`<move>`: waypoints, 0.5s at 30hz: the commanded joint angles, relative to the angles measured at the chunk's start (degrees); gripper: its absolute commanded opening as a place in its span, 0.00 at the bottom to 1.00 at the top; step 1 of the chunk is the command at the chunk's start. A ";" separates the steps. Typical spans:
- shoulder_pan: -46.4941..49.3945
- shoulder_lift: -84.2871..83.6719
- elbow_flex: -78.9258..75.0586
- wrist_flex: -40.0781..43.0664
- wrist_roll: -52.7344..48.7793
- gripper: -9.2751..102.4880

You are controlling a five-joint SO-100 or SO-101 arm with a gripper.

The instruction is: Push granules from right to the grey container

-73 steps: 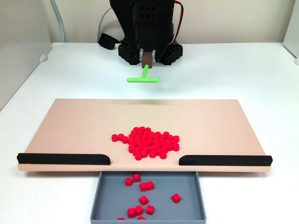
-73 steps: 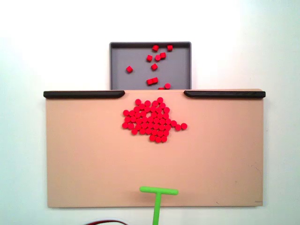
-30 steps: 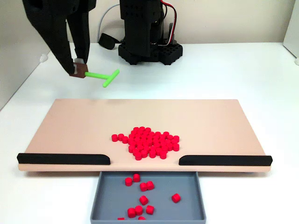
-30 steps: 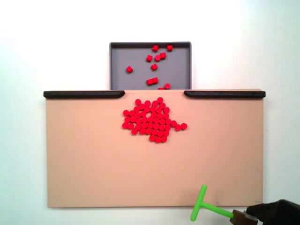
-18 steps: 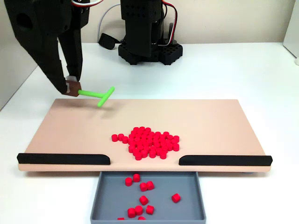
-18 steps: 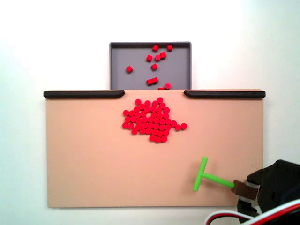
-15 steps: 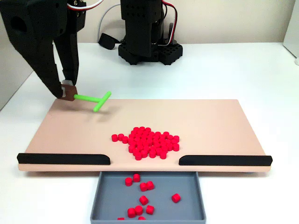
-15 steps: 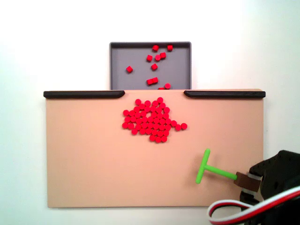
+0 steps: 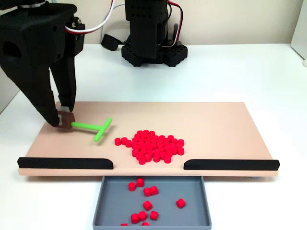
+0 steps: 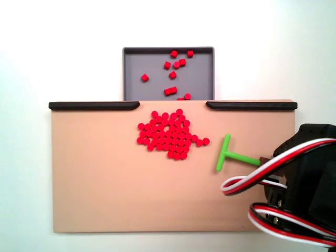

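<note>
A flat pile of red granules point(image 9: 151, 146) point(image 10: 170, 135) lies mid-board, just before the gap between two black strips. The grey container point(image 9: 192, 213) point(image 10: 152, 89) sits below that gap and holds several loose granules point(image 9: 144, 203) point(image 10: 176, 63). My gripper point(image 9: 64, 119) point(image 10: 269, 159) is shut on the brown handle of a green T-shaped pusher point(image 9: 93, 127) point(image 10: 226, 153). The pusher's crossbar sits low over the board. It stands a short way from the pile, to the pile's left in one fixed view and to its right in the fixed view from above.
The tan board point(image 9: 216, 124) point(image 10: 105, 184) carries black strips point(image 9: 64, 163) point(image 9: 231, 165) along the edge nearest the container. The arm's black base point(image 9: 151, 33) stands behind the board. Red, white and black cables point(image 10: 262, 178) loop over the arm.
The gripper has carried the green pusher from the board's far edge down and round to one side of the pile; the crossbar now sits close beside the granules. The granules have not moved.
</note>
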 commanded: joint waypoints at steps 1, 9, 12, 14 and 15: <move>-0.44 -0.35 -3.43 0.26 -23.55 0.08; -1.32 -4.75 -8.09 0.18 -23.38 0.08; -1.58 -5.89 -9.58 0.18 -23.38 0.08; -1.76 -6.77 -10.72 0.18 -23.20 0.08; -1.85 -7.12 -11.07 0.18 -23.12 0.08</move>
